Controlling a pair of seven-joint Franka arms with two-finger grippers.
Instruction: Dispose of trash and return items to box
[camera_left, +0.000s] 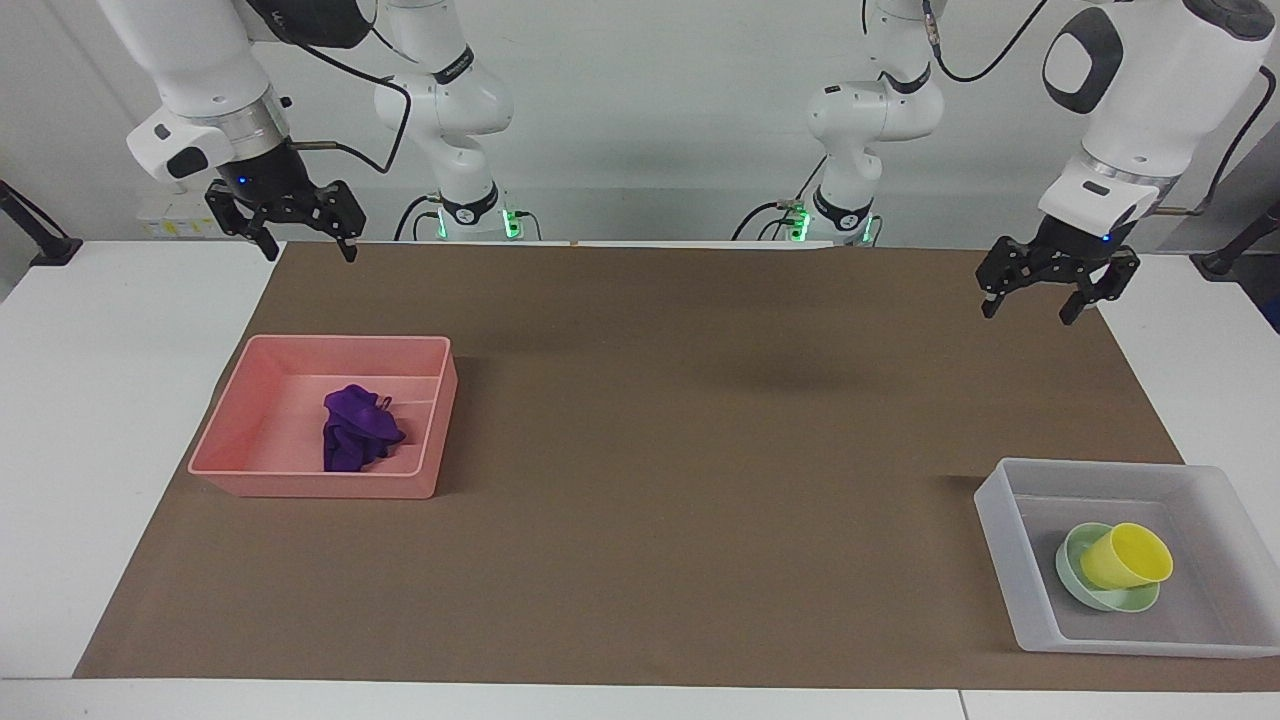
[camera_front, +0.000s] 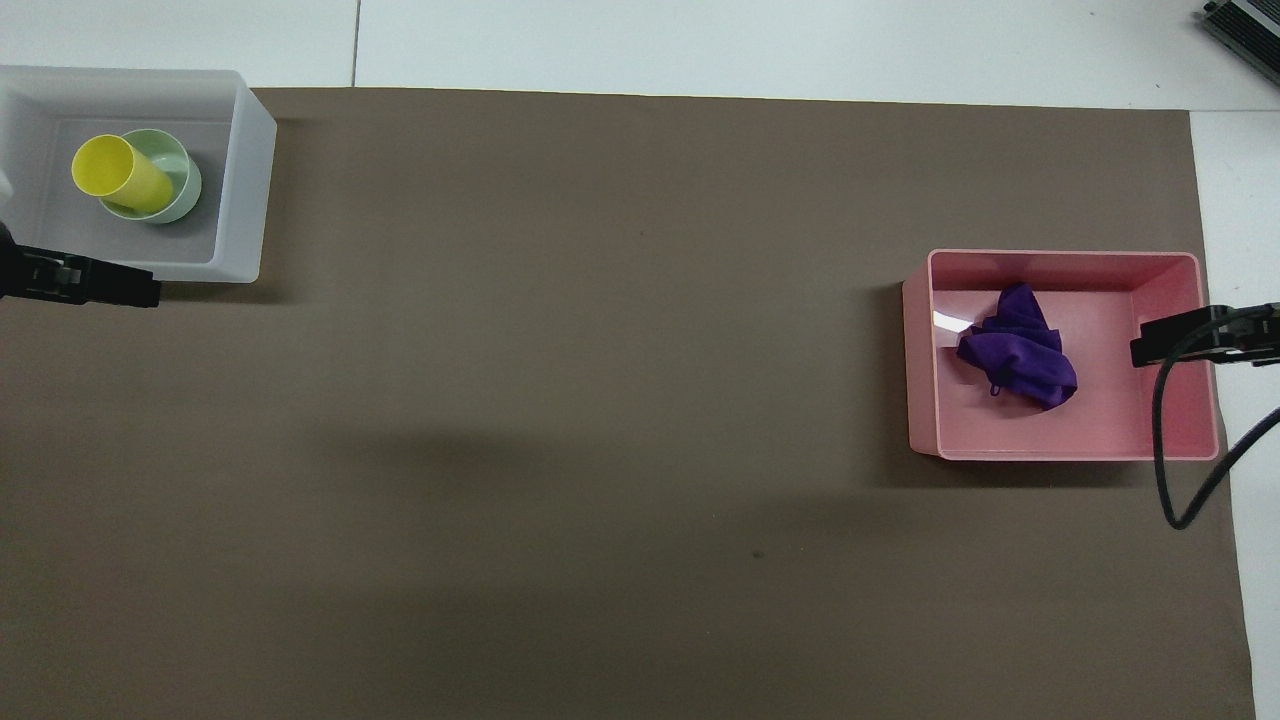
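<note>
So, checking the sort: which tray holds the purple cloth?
The pink tray, toward the right arm's end, holds the purple cloth; the translucent tray holds cup and bowl.

Both Franka arms hang raised above the table, wrists bent downward. The left gripper (camera_left: 1036, 292) is up in the air at the left arm's end, its 2 fingers spread apart, pointing down and holding nothing. The right gripper (camera_left: 304, 237) hovers at the right arm's end, its 2 fingers likewise parted, pointing down and empty.
</note>
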